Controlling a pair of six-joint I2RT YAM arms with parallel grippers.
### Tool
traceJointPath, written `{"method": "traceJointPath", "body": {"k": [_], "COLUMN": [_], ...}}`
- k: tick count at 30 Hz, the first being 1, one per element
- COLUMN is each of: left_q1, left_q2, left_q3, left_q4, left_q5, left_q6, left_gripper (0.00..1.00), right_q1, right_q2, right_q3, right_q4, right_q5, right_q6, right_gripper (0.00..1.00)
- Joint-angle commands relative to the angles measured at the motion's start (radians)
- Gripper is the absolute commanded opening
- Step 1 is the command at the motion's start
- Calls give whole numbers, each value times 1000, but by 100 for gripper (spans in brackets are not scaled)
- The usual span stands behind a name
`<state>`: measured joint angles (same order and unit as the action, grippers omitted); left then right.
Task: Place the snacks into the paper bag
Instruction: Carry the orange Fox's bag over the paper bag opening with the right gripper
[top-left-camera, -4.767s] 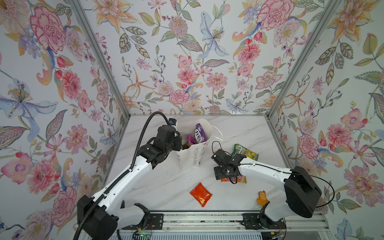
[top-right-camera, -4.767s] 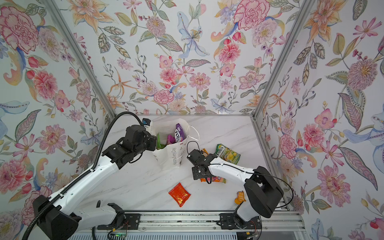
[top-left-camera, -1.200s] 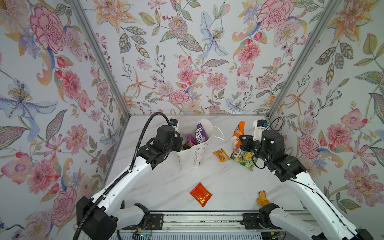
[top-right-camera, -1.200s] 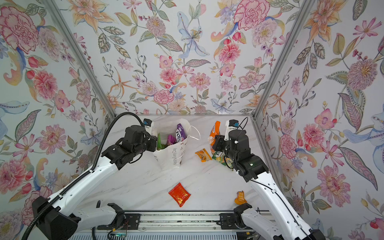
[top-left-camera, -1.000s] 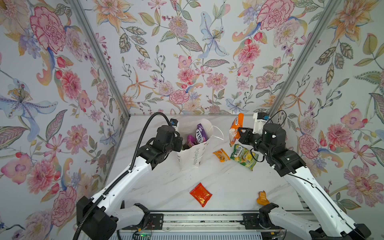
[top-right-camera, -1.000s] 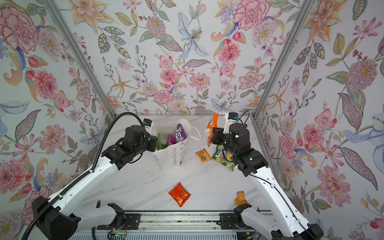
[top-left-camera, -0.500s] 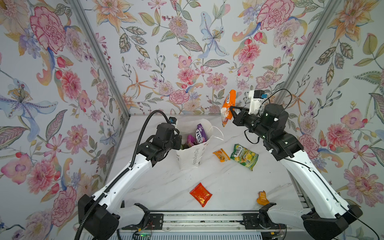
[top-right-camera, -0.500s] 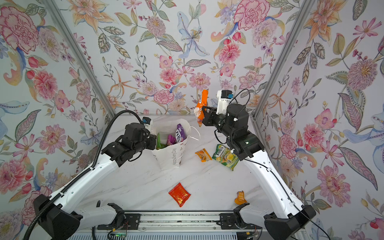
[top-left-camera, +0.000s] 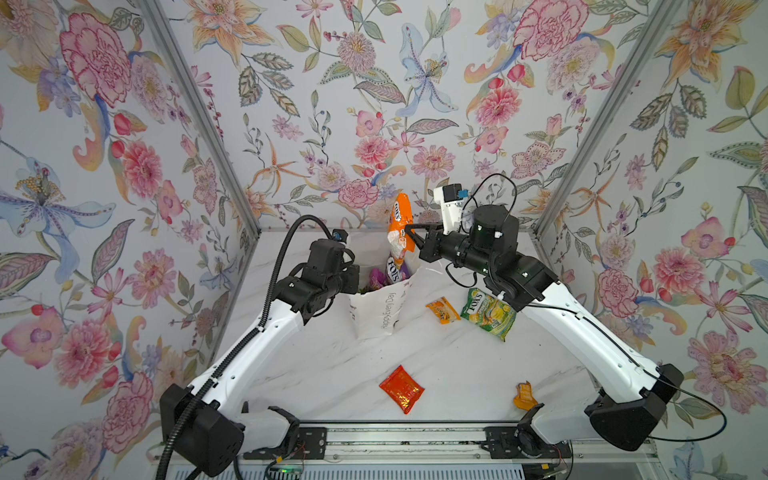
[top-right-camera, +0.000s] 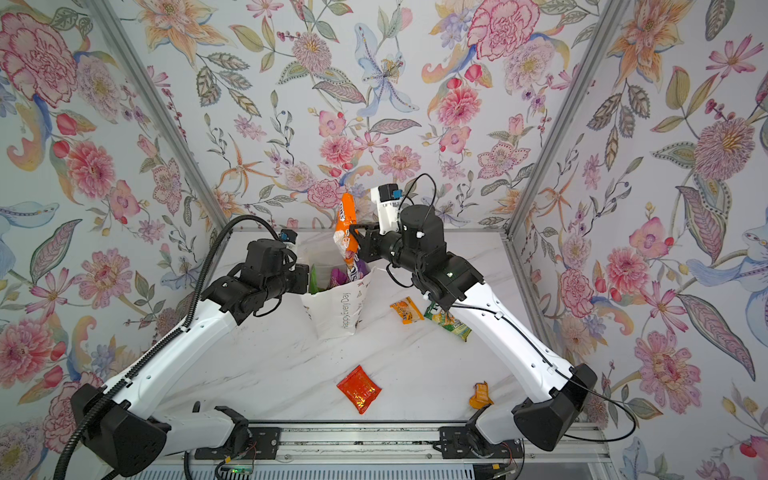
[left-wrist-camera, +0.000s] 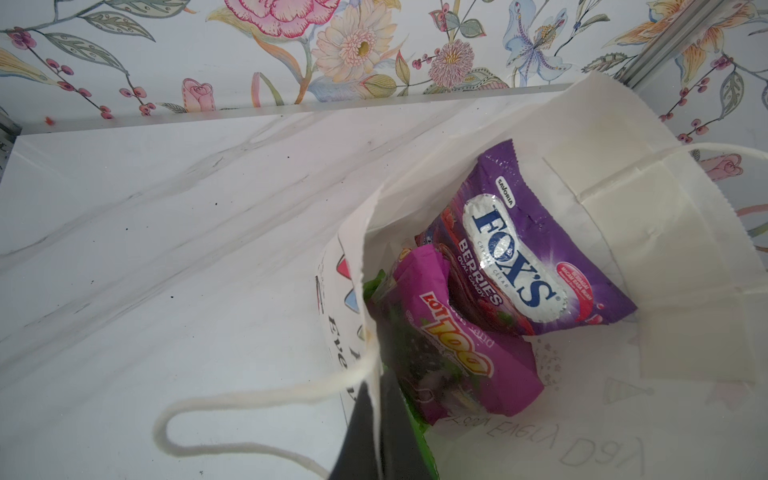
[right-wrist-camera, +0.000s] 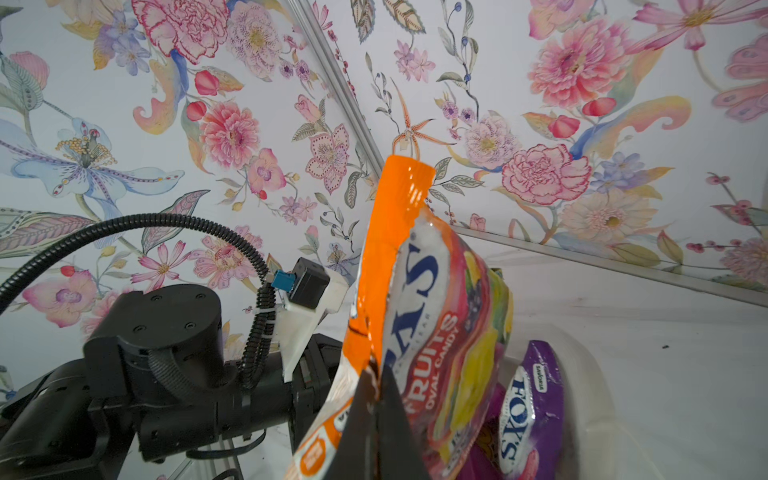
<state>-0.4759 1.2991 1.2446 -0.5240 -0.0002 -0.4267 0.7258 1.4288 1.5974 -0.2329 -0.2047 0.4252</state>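
Right tool: pressed together on the lower half of the orange candy bag; its thin dark fingers pinch glossy, creased film.
Orange candy bag: a long crinkly pouch, upright in that tool, with its lower end at the open mouth of the paper bag.
Left tool: clamped on the paper bag's near rim, the sheet's edge running between two flat black fingers.
Paper bag: matte white with stiff folded walls, standing just below the right tool; a soft cord handle loops out beside the left tool.
Inside the bag: a shiny purple candy packet leans on the wall far from the left tool. A magenta packet lies nearer it, and a green packet sits against its fingers.
Tabletop: smooth, white, marble-veined.
Below and behind the right tool: a flat small orange sachet and a puffy rectangular green candy bag, which lie near each other.
Well apart from both tools: a wrinkled red-orange foil pack and a crumpled orange sachet.
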Motion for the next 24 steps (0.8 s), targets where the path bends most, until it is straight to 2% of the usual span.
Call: {"method": "traceJointPath", "body": {"k": [1,24], "left_q1": [19,59], "left_q2": [-7,-11], "left_q3": [56,24], "left_q4": [47,69], "left_q5": [-1,46], "left_q6": [10,17], "left_gripper": [0,0], "right_q1": [19,65], "right_q2": [12,72], "right_q3": [38,-47], "right_q4": [103,184], "right_q5": [-46,-80], "right_q6": [-7,34], "right_gripper": [0,0]}}
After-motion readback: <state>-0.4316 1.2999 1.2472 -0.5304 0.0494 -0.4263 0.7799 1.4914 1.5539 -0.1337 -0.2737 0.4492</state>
